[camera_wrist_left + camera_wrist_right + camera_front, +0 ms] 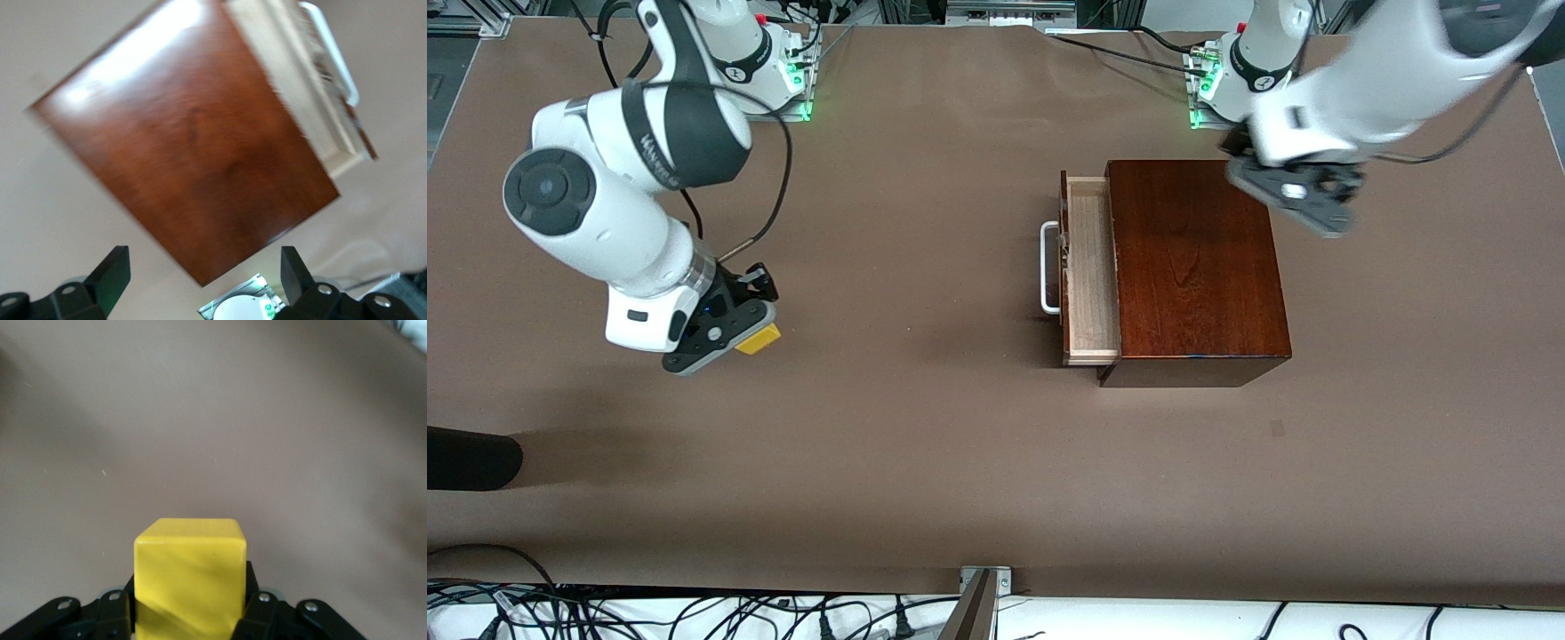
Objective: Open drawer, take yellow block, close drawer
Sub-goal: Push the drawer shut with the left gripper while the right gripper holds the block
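The dark reddish-brown wooden box [1196, 267] stands toward the left arm's end of the table. Its drawer [1092, 271] is pulled partly out, showing an empty pale wood inside and the white handle [1049, 267]. My right gripper [734, 327] is shut on the yellow block [758, 339], high over bare table at the right arm's end. The block fills the right wrist view [190, 580] between the fingers [263, 610]. My left gripper [1303, 197] is open and empty, up over the box's corner nearest its base. The left wrist view shows the box top [193, 153] and the drawer [293, 87].
A black object [471, 458] juts in at the table's edge at the right arm's end. A metal bracket [983, 587] sits at the table's front edge, with cables below it. The left arm's base [243, 307] shows in the left wrist view.
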